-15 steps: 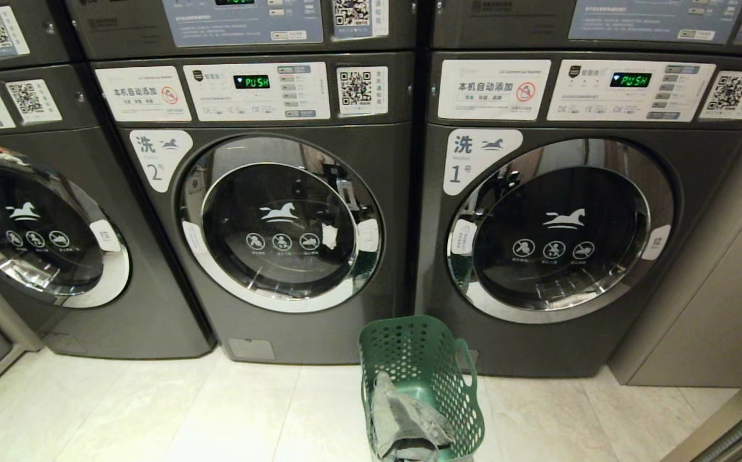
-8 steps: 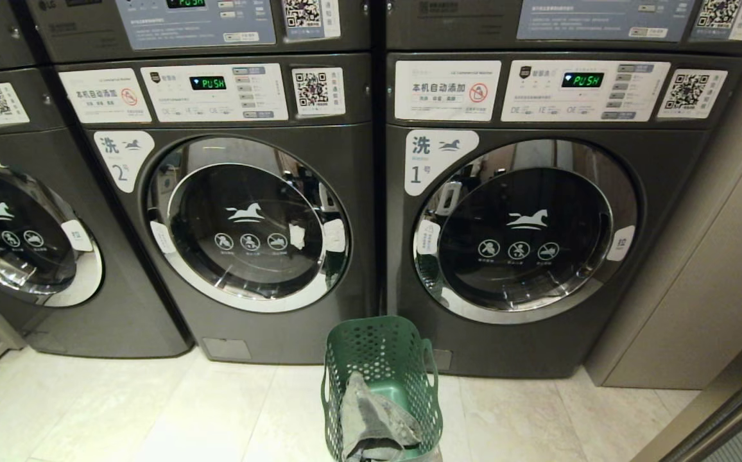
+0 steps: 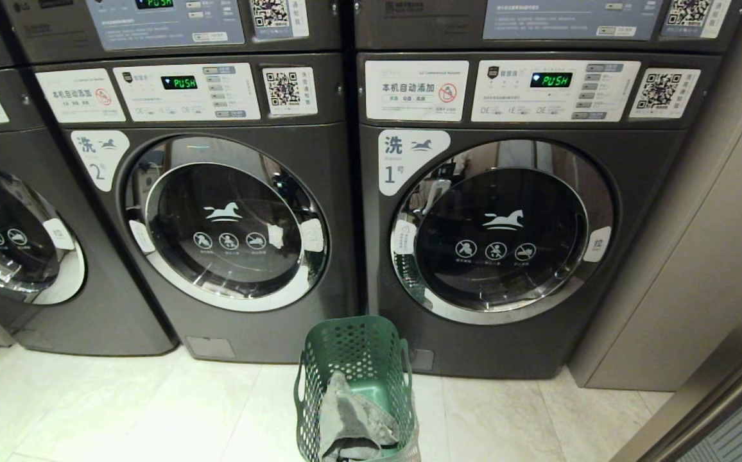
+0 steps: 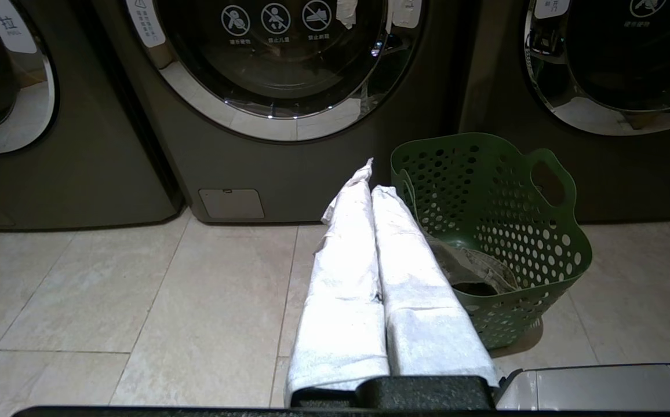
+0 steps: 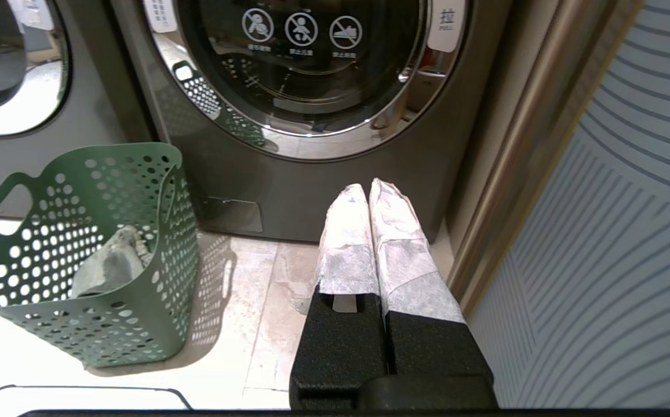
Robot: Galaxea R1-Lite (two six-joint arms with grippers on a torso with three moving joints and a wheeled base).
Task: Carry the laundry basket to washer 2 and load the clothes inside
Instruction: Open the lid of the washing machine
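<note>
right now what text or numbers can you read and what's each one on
"2", beside "洗" and a horse logo: label on washer 2
"1", same layout: label on washer 1
"PUSH": green display above washer 2; another above washer 1
"本机自动添加": white sticker
QR codes and small panel print: unreadable

The head view looks down from above on washer 2 point(image 3: 223, 224), washer 1 point(image 3: 499, 231) and the basket point(image 3: 352, 378) before them, while both wrist views look obliquely down at the floor point(image 4: 138, 301) and the washers' lower fronts, sharing the basket point(image 4: 503, 231) point(image 5: 97, 255) between them.
</note>
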